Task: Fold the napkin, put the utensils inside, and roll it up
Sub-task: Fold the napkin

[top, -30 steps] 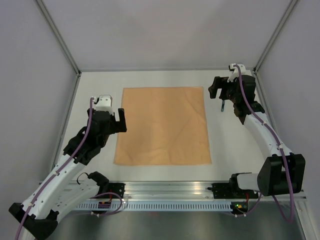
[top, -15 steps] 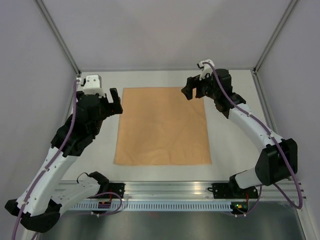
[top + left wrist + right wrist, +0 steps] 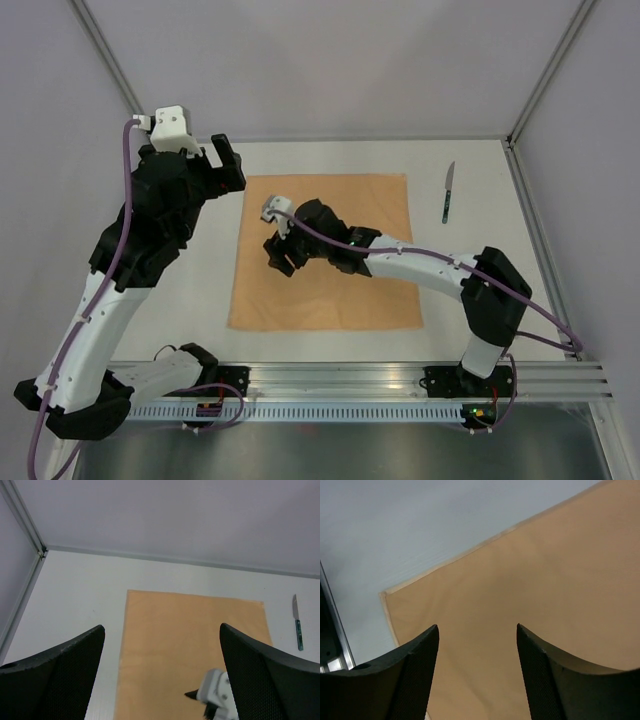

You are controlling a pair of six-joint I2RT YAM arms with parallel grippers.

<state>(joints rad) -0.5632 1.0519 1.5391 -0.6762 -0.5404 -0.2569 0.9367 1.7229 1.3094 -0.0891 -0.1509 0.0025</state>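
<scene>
The peach-orange napkin (image 3: 340,295) lies flat and unfolded in the middle of the table. It also shows in the left wrist view (image 3: 190,625) and the right wrist view (image 3: 560,570). My left gripper (image 3: 224,165) is open and empty, raised above the napkin's far left corner; in its wrist view (image 3: 162,627) the jaws stand wide apart. My right gripper (image 3: 280,258) is open and empty, low over the left middle of the napkin (image 3: 477,626). A knife (image 3: 448,192) with a dark handle lies on the table right of the napkin (image 3: 297,622). No other utensils are in view.
White table (image 3: 190,290) with grey walls on three sides and metal corner posts (image 3: 120,80). An aluminium rail (image 3: 340,380) runs along the near edge. My right arm (image 3: 420,262) stretches across the napkin from the right.
My right arm has swung from the far right corner, by the knife, leftward over the napkin. My left gripper has risen and moved toward the far left corner.
</scene>
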